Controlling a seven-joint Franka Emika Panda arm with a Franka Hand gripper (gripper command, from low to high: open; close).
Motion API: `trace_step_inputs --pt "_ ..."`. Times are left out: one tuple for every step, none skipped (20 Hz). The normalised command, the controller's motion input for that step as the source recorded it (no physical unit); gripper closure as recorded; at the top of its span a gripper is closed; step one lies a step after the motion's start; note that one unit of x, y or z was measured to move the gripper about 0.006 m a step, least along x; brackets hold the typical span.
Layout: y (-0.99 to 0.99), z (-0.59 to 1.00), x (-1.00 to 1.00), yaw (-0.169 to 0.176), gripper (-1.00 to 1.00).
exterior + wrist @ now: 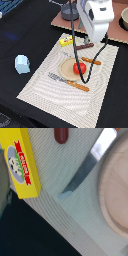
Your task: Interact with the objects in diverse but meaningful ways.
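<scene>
Objects: tomato-like ball (78, 68), yellow block (65, 41), dark sausage stick (85, 46), pale blue carton (21, 64).
Ball: sits on the tan plate (66, 70), toward its 3 o'clock edge, laid out like a served meal.
Block: at the placemat's (45, 85) 11 o'clock corner; the wrist view shows the yellow block (21, 163) lying flat along the mat edge, printed face up.
Stick: at 12 o'clock from the plate, beside the block; its rounded end (61, 134) shows in the wrist view.
Carton: off the mat on the dark worktop (20, 30), at 9 o'clock, well apart.
Cutlery: knife (85, 168) and fork (67, 81) flank the plate as a place setting.
Hand: wide open, holding nothing; the arm (97, 20) hangs above the stick area.
</scene>
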Motion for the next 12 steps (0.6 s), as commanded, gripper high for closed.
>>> trace_step_inputs --pt "0.08 -0.4 -0.71 0.0 -1.0" --pt "0.13 -0.48 -0.75 0.0 -1.0" --pt "0.15 -0.48 -0.81 0.0 -1.0" --pt "0.18 -0.45 -0.86 0.0 -1.0" --pt "0.19 -0.39 -0.84 0.0 -1.0" --pt "0.18 -0.37 -0.83 0.0 -1.0" --pt "0.17 -0.34 -0.81 0.0 -1.0" --pt "0.17 -0.33 -0.8 0.0 -1.0" --pt "0.17 -0.33 -0.8 0.0 -1.0" --pt "0.18 -0.33 -0.81 0.0 -1.0" --pt "0.18 -0.34 -0.81 0.0 -1.0" --pt "0.18 -0.34 -0.81 0.0 -1.0"
